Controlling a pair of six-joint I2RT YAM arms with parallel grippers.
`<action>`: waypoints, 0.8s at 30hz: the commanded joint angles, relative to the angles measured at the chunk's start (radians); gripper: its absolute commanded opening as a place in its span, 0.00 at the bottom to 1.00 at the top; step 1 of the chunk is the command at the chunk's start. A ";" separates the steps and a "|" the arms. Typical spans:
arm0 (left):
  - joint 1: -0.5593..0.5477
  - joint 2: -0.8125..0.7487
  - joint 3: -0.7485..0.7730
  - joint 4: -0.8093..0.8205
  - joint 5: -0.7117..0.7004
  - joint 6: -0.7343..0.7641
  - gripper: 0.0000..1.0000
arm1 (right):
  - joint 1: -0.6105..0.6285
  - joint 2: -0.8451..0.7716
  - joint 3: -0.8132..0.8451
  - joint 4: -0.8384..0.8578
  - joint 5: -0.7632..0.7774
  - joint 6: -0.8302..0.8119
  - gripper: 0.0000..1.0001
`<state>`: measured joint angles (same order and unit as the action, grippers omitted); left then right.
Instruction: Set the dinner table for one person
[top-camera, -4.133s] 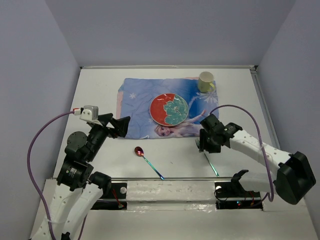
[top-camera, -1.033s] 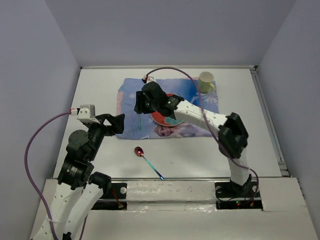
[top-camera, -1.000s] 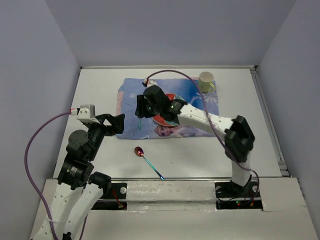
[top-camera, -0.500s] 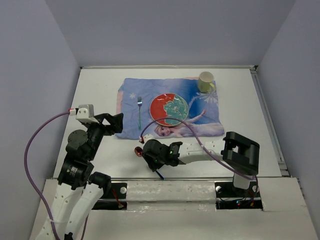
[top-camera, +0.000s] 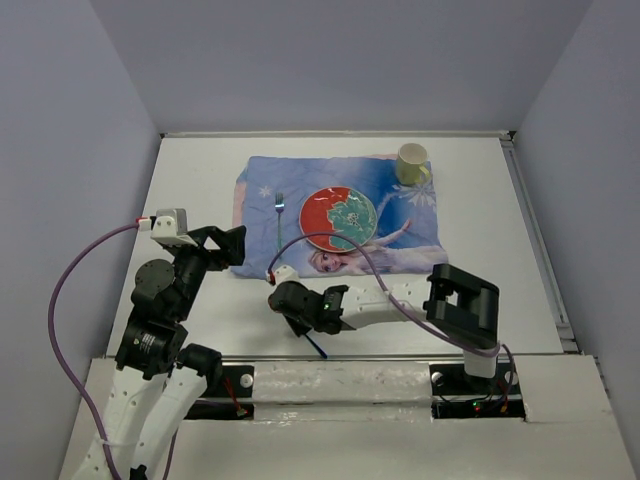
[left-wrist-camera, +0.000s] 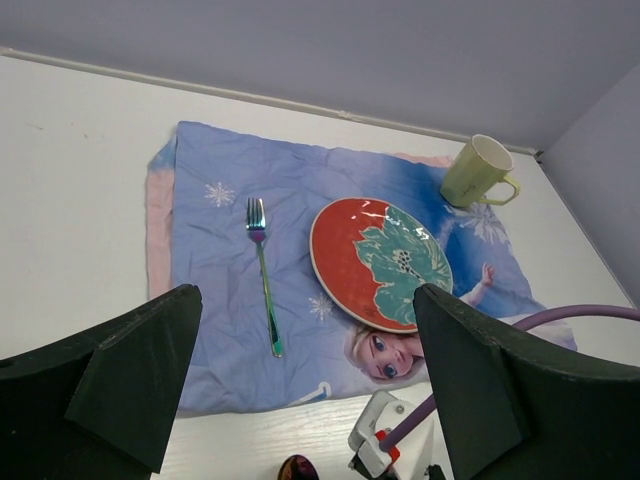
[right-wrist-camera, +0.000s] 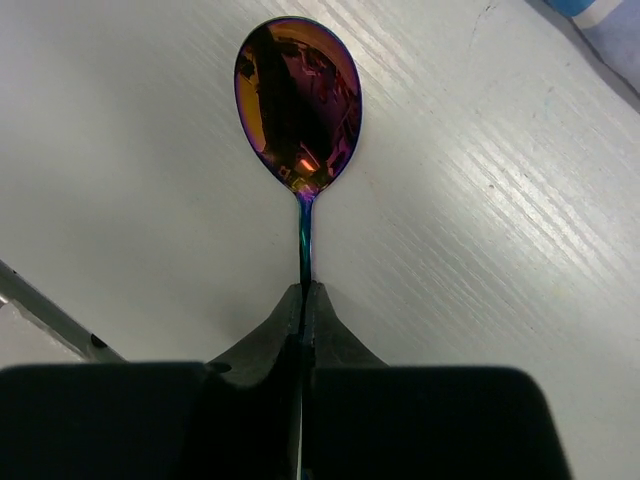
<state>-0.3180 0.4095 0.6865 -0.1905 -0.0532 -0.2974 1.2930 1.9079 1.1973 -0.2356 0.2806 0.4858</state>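
An iridescent spoon (right-wrist-camera: 298, 100) lies on the white dinner table (top-camera: 200, 180), and my right gripper (right-wrist-camera: 303, 290) is shut on its thin handle just behind the bowl. From above, that gripper (top-camera: 292, 315) sits near the table's front edge, and the handle's end (top-camera: 316, 348) sticks out behind it. A matching fork (top-camera: 279, 222) lies on the blue placemat (top-camera: 262, 190), left of the red and teal plate (top-camera: 338, 218). My left gripper (top-camera: 232, 245) hangs open and empty at the placemat's left corner.
A pale green mug (top-camera: 411, 163) stands on the placemat's far right corner. The right arm's purple cable (top-camera: 330, 240) loops over the placemat's near edge. A metal rail (top-camera: 350, 358) runs along the table's near edge.
The right gripper left the fork on the placemat beside the plate, swung back to the near edge and shut on the spoon's handle. The left arm barely moved.
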 joint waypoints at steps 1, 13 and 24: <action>0.008 -0.005 0.008 0.057 0.015 0.009 0.98 | 0.015 -0.111 0.012 -0.008 0.086 -0.010 0.00; 0.007 -0.017 0.008 0.059 0.032 0.009 0.98 | -0.481 -0.412 -0.074 0.030 0.173 -0.133 0.00; -0.007 -0.006 0.008 0.060 0.038 0.011 0.98 | -0.848 -0.228 0.011 0.055 -0.015 -0.190 0.00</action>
<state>-0.3191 0.4019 0.6865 -0.1757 -0.0299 -0.2970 0.4889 1.6260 1.1515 -0.2157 0.3458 0.3344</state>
